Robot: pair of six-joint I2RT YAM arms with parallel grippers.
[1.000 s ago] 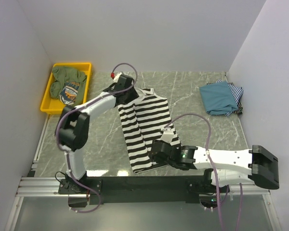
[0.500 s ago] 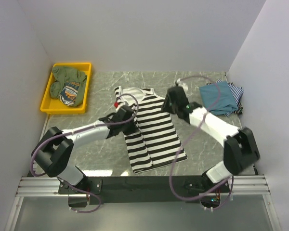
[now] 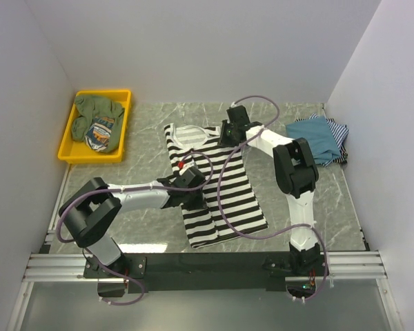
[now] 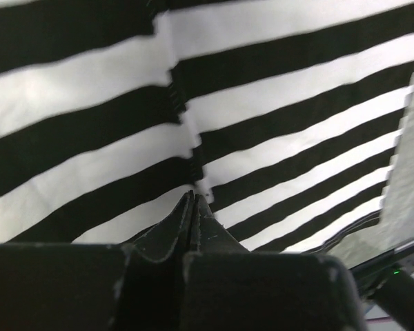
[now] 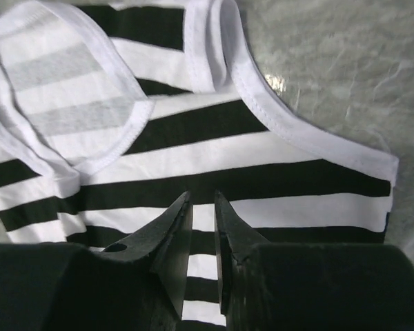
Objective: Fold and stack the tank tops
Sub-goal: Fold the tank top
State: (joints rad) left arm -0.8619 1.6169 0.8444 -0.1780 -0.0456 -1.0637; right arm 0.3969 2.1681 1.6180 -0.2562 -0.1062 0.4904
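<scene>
The black-and-white striped tank top (image 3: 224, 186) lies flat in the middle of the table, neck toward the far wall. My left gripper (image 3: 193, 189) sits low on its left side; in the left wrist view the jaws (image 4: 194, 196) are pressed together with the tips just above the striped cloth (image 4: 276, 89) at a seam. My right gripper (image 3: 229, 134) hovers at the top's right shoulder. Its jaws (image 5: 202, 195) stand narrowly apart above the stripes (image 5: 262, 148), with nothing between them. A folded teal-blue tank top (image 3: 314, 140) rests on a thin-striped one (image 3: 339, 131) at the far right.
A yellow tray (image 3: 67, 148) at the far left holds green crumpled clothing (image 3: 100, 110). Grey walls close in the table on the left, back and right. Purple cables loop over the striped top near both arms.
The left gripper moved from the top's far left shoulder down its left side and shut above the cloth. The right arm swung from the near hem up to the right shoulder, jaws narrowing.
</scene>
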